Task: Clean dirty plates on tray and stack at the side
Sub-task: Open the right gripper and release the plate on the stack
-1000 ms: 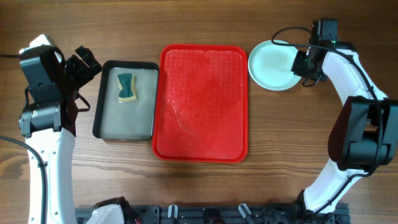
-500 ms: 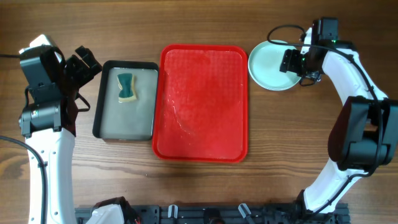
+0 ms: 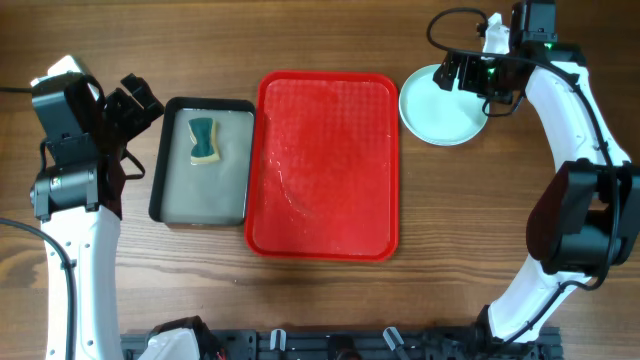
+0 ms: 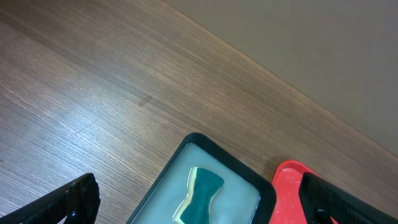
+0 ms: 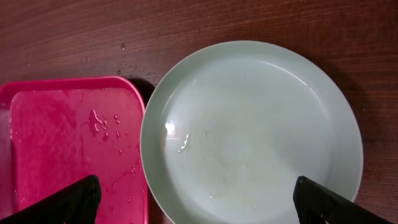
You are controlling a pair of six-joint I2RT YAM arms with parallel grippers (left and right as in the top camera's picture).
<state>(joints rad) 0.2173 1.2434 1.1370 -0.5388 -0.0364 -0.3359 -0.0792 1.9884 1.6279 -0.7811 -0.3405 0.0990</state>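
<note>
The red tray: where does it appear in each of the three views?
Overhead: red tray in the centre, between the black tray and the plate.
Left wrist: only one rounded corner, at the bottom edge, right of the black tray.
Right wrist: lower left, beside the plate.
Shared landmark: the black tray links overhead and left wrist; the plate links overhead and right wrist.

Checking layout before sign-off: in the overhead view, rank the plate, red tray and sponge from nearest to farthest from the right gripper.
1. Plate, under the right gripper, far right.
2. Red tray, centre.
3. Sponge, in the black tray, left.
</note>
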